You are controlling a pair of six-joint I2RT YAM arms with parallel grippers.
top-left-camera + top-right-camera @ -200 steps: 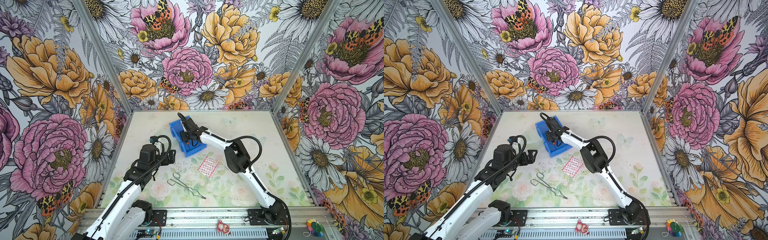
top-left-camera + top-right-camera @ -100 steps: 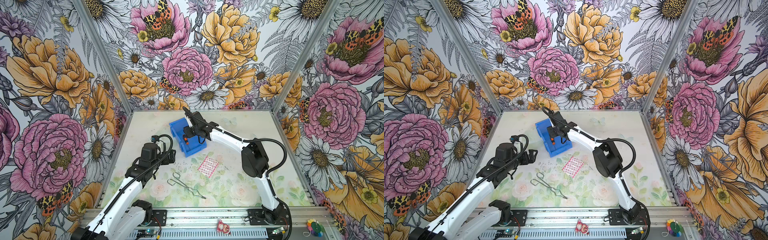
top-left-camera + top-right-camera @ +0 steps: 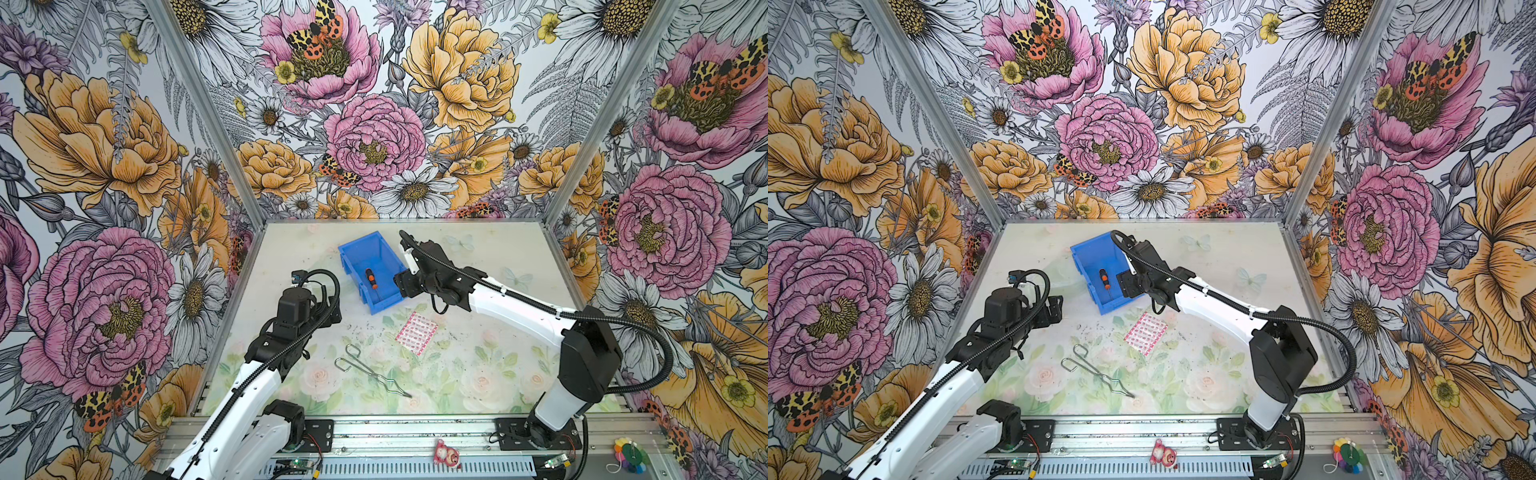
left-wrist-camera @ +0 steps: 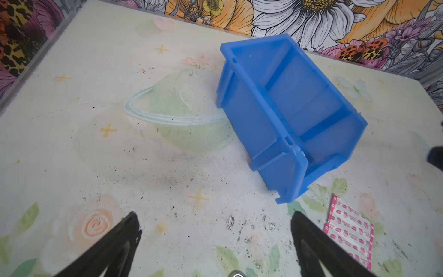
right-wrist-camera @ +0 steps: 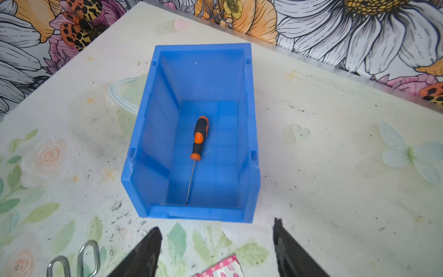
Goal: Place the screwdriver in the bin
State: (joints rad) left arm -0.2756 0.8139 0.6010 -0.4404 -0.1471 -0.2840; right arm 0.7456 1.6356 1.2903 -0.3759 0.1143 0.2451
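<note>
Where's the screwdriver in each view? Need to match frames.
Top view: screwdriver lying on the floor of the bin.
Top view: screwdriver, same spot.
Left wrist: not visible.
Right wrist: screwdriver near picture centre, in the bin.
Shared landmark: the bin, in all four.

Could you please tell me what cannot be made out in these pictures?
- screwdriver: unseen in the left wrist view, behind the bin wall.
- wire tongs: cut off by the right wrist view's edge; only loops show.
- pink packet: print too small in both top views.
</note>
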